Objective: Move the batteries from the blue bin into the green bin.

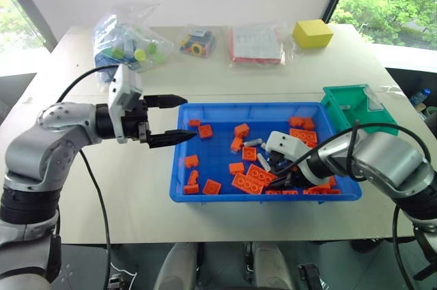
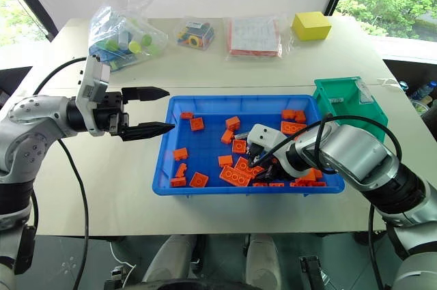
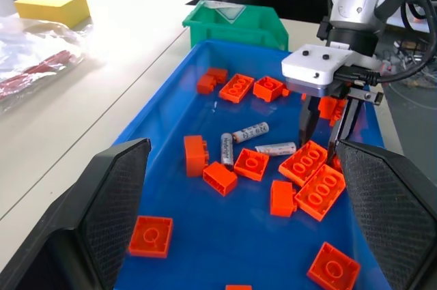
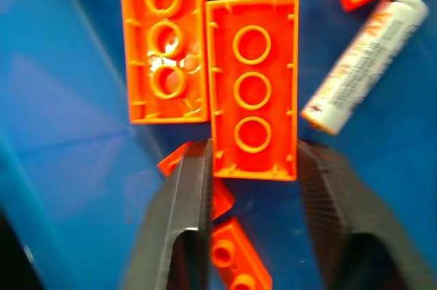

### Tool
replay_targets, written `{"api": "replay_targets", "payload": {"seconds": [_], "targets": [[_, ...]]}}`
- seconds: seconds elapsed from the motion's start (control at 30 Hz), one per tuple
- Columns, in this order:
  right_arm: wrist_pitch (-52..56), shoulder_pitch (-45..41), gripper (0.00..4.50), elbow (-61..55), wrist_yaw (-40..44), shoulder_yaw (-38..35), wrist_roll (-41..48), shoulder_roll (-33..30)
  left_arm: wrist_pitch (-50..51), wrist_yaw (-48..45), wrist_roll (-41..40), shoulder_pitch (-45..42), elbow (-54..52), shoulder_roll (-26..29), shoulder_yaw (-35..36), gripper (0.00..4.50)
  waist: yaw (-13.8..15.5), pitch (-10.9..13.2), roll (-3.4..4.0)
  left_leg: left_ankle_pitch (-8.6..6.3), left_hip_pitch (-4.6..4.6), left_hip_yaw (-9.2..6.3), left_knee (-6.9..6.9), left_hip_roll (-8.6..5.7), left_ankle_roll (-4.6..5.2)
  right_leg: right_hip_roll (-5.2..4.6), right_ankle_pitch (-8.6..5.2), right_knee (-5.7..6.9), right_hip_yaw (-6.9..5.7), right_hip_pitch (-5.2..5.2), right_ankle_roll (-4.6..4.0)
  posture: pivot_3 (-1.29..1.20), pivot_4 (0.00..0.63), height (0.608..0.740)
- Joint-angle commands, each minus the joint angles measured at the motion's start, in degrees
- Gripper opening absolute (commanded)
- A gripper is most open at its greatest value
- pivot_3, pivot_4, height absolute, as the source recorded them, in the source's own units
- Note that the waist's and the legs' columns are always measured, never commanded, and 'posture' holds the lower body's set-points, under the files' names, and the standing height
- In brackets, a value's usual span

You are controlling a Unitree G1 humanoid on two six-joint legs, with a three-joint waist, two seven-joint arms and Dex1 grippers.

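Observation:
The blue bin [image 1: 252,106] lies mid-table with several orange bricks [image 1: 247,182] scattered in it. Three grey batteries [image 3: 249,132] lie loose among the bricks near the bin's middle, and one battery [image 4: 365,65] lies just beside my right gripper. My right gripper [image 1: 280,181] points down into the bin's near right part. It is closing on an orange eight-stud brick [image 4: 252,85], one finger at each long side. My left gripper [image 1: 190,118] hovers open and empty over the bin's left rim, pointing right. The green bin [image 1: 358,109] stands against the blue bin's far right corner.
A yellow block [image 1: 312,33] sits at the table's back right. Clear bags of toys [image 1: 130,48] and parts [image 1: 256,44] line the back edge. Bare table lies left of and in front of the blue bin.

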Motion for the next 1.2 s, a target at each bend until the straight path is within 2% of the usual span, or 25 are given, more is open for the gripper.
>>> {"api": "replay_targets", "payload": {"seconds": [0.03, 0.37, 0.6, 0.8, 0.93, 1.03, 1.07, 1.1, 1.17, 1.2], "targets": [[0.58, 0.17, 1.1, -1.19, -0.01, -1.95, 0.28, -0.53, -1.17, -0.65, 0.37, -1.73, -0.04, 0.0, -0.06, 4.5, 0.03, 0.0, 0.0, 0.0, 0.01, 0.0, 0.0, 0.0, 0.0, 0.0, 0.0, 0.01, 0.0, 0.0, 0.0, 0.0, 0.15, 0.692], [2.2, -1.13, 1.1, -1.02, 1.7, -7.26, 2.5, -1.1, -1.66, -1.48, 1.2, -2.99, 1.26, -0.63, -0.85, 4.5, 0.07, 0.0, 0.0, 0.0, 0.0, 0.01, 0.0, -0.01, 0.0, -0.01, 0.02, 0.0, 0.0, 0.01, 0.02, 0.0, 0.15, 0.692], [0.92, -0.8, 1.11, -1.88, 3.01, -9.22, 3.17, -3.74, -1.81, -1.59, 1.49, -3.74, 1.81, -0.96, -1.11, 4.5, 0.06, 0.0, 0.0, 0.0, 0.0, 0.01, 0.0, 0.0, 0.0, -0.01, 0.02, 0.0, 0.0, 0.01, 0.02, 0.0, 0.15, 0.692], [-12.02, -4.85, 1.11, 14.65, 4.65, -7.21, -7.02, -8.47, -1.8, -1.7, 1.64, -3.94, 2.01, -1.03, -1.19, 4.5, 0.02, 0.0, 0.0, 0.0, 0.0, 0.08, 0.03, -0.02, 0.0, -0.02, 0.04, 0.0, 0.01, 0.01, 0.03, 0.0, 0.15, 0.692], [-19.34, -6.21, 1.11, 25.46, 4.55, -5.71, -13.53, -6.72, -1.84, -1.72, 1.71, -4.29, 2.26, -1.27, -1.3, 4.5, 0.01, -0.01, -0.01, 0.0, 0.01, 0.08, 0.01, -0.01, 0.0, -0.01, 0.05, 0.0, 0.01, 0.01, 0.05, 0.0, 0.15, 0.692], [-21.58, -6.42, 1.11, 29.26, 4.98, -5.83, -16.09, -5.01, -1.91, -1.8, 1.81, -4.56, 2.54, -1.33, -1.36, 4.5, -0.06, 0.0, 0.0, 0.0, -0.01, 0.1, 0.0, -0.02, 0.0, -0.03, 0.06, 0.0, 0.01, -0.01, 0.06, 0.0, 0.15, 0.692], [-22.32, -6.29, 2.12, 29.91, 4.86, -6.05, -16.83, -4.38, -1.9, -1.78, 1.82, -4.63, 2.53, -1.34, -1.36, 4.5, -0.09, 0.0, 0.0, 0.0, -0.02, 0.1, 0.0, -0.02, 0.0, -0.03, 0.06, 0.0, 0.01, -0.01, 0.07, 0.0, 0.15, 0.692], [-22.68, -6.31, 2.37, 30.16, 4.83, -6.35, -17.27, -3.76, -1.8, -1.73, 1.76, -4.63, 2.4, -1.32, -1.32, 4.5, -0.13, 0.0, 0.0, 0.0, -0.02, 0.1, 0.0, -0.02, 0.0, -0.03, 0.07, 0.0, 0.01, -0.02, 0.08, 0.0, 0.15, 0.692], [-22.38, -6.77, 3.36, 29.78, 5.22, -7.15, -17.31, -2.75, -1.68, -1.76, 1.7, -4.61, 2.25, -1.22, -1.25, 4.5, -0.09, 0.0, 0.0, 0.0, -0.01, 0.09, 0.0, -0.01, 0.0, -0.02, 0.08, 0.0, 0.01, -0.01, 0.09, 0.0, 0.15, 0.692], [-21.62, -7.2, 3.36, 28.74, 5.42, -7.69, -16.99, -2.32, -1.61, -1.8, 1.65, -4.46, 2.07, -1.11, -1.17, 4.5, -0.07, 0.0, 0.0, 0.0, -0.01, 0.09, 0.0, -0.01, 0.0, -0.02, 0.08, 0.0, 0.01, -0.01, 0.09, 0.0, 0.15, 0.692]]}}
